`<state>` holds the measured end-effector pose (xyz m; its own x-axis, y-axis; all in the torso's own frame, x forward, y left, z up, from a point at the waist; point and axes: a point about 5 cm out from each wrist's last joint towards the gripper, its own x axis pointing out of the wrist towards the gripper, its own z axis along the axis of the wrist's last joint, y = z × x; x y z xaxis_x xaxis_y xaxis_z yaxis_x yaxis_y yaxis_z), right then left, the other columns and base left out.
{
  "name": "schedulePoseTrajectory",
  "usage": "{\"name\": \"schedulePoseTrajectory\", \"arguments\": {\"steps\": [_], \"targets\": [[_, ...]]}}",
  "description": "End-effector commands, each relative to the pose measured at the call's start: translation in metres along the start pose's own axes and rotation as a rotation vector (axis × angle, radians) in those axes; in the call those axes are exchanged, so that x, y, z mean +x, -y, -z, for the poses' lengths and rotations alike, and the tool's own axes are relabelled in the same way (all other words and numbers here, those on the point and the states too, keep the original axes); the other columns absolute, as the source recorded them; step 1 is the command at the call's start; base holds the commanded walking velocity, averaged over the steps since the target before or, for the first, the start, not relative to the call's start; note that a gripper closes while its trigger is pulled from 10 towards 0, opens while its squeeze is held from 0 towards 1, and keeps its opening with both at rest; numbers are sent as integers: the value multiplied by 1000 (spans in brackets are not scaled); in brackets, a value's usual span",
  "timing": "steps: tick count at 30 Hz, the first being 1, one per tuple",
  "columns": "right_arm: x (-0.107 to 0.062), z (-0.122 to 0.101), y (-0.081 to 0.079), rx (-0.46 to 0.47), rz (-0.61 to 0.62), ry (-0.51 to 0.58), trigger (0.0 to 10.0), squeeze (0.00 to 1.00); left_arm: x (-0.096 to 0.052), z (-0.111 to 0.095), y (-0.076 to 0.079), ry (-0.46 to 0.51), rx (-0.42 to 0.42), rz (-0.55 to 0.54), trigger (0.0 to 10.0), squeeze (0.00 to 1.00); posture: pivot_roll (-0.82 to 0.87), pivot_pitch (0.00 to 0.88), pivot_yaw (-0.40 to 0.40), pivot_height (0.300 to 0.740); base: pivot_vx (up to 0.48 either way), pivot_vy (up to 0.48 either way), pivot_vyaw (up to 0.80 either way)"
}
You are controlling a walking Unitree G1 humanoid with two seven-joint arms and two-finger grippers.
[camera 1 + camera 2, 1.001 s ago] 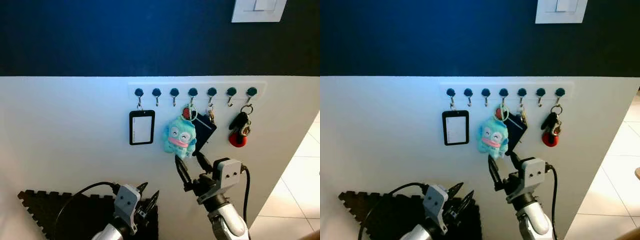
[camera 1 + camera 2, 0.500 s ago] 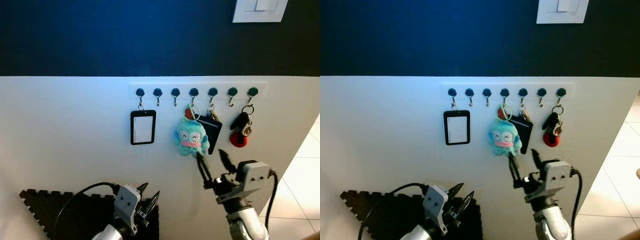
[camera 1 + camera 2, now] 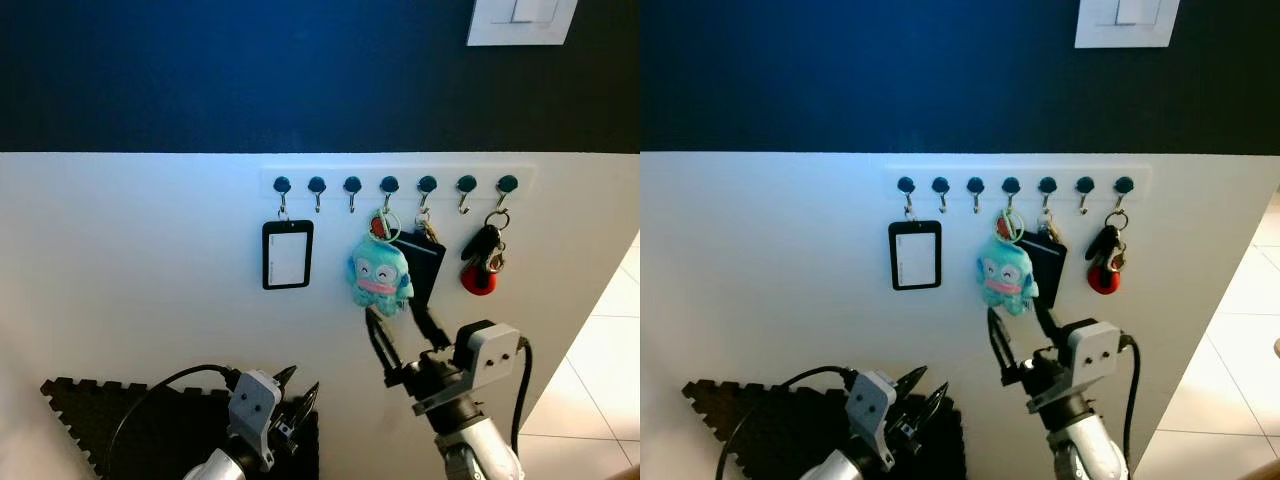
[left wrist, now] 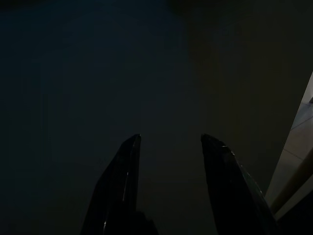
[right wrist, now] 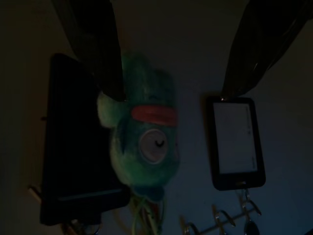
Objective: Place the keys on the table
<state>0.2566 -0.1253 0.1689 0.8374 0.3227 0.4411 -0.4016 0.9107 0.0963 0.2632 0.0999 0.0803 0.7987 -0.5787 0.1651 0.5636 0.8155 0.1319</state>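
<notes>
A white rack of several hooks (image 3: 395, 183) is fixed to the white wall. On its far right hook hang car keys with a red fob (image 3: 483, 262). A teal plush keychain (image 3: 380, 275) hangs near the middle, with a black wallet (image 3: 426, 262) just behind it. My right gripper (image 3: 394, 315) is raised just below the plush, open, with nothing between its fingers. In the right wrist view the plush (image 5: 146, 137) lies just past the two fingertips, beside the wallet (image 5: 73, 147). My left gripper (image 3: 300, 380) hangs low and open.
A black-framed badge holder (image 3: 287, 254) hangs on the leftmost hook. A black foam puzzle mat (image 3: 120, 420) lies low on the left. A white switch plate (image 3: 520, 20) sits on the dark upper wall. The wall ends at the right, with tiled floor (image 3: 610, 340) beyond.
My right gripper swung right under the wallet, then came back left under the plush. The plush shifted right and the tilted wallet now hangs straighter. The left arm stayed put.
</notes>
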Motion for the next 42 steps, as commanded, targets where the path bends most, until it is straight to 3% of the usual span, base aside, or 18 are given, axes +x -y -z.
{"name": "schedulePoseTrajectory", "arguments": {"steps": [1,10,20,24,32,42], "targets": [[1,-3,-2,-10,20,15,10000,0,-3,0,-4,-14,27,9,10000,0,13,52,27,740,0,0,0],[5,-6,7,-25,62,31,10000,0,5,-14,-1,51,14,43,10000,0,12,54,26,740,0,0,0],[9,-7,29,-37,134,26,10000,0,43,-88,9,365,-113,29,10000,0,13,62,20,740,0,0,0],[11,-8,30,-40,128,27,10000,0,48,-101,14,407,-125,57,10000,0,13,63,19,740,0,0,0],[17,-5,29,-30,107,25,10000,0,49,-107,16,411,-131,71,10000,0,14,63,19,740,0,0,0],[32,-2,26,36,68,21,10000,0,43,-101,14,352,-72,97,10000,0,19,65,17,740,0,0,0]]}}
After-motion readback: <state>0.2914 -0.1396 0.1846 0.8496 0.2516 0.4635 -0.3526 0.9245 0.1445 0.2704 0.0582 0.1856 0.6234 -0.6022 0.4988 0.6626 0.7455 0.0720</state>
